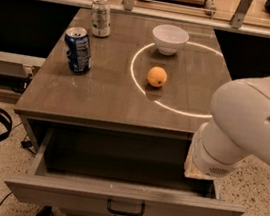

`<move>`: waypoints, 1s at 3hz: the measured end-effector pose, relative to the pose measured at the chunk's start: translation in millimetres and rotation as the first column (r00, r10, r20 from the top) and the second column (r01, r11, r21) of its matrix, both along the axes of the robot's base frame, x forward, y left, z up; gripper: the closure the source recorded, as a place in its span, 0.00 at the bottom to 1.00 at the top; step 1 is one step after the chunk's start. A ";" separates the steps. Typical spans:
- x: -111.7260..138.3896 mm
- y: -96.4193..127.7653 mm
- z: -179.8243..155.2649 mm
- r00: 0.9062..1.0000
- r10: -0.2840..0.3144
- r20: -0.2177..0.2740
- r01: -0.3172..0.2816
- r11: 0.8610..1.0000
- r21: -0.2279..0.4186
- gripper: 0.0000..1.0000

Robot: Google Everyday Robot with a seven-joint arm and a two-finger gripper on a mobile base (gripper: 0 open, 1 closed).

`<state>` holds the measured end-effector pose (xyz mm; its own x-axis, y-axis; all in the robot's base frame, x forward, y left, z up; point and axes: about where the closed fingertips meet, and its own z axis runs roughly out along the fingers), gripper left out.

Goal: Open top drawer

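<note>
The top drawer [62, 189] stands pulled out under the table top. Its wide grey-taupe front panel faces me and its plain grey interior [116, 165] lies open to view. A dark metal loop handle [125, 208] sits at the centre of the panel. White arm links [245, 129] and my gripper's fingers show, at the right over the drawer's right end. My gripper is in view; it lies at the end of these links. Nothing touches the handle.
On the brown table top [101, 100] stand a blue can [78, 50], a silver can [101, 17], a white bowl [169, 38] and an orange [157, 76] inside a ring of light. Cables and a chair base lie on the floor at left.
</note>
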<state>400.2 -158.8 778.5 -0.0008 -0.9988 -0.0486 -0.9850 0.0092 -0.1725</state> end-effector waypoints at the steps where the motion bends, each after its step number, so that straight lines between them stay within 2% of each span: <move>1: 6.7 2.5 -24.3 0.999 0.032 0.012 -0.033 0.999 0.036 1.00; 2: 14.6 9.9 -55.4 0.997 0.071 0.009 -0.072 0.996 0.061 1.00; 3: 20.0 20.4 -92.9 0.994 0.111 -0.016 -0.110 0.991 0.073 1.00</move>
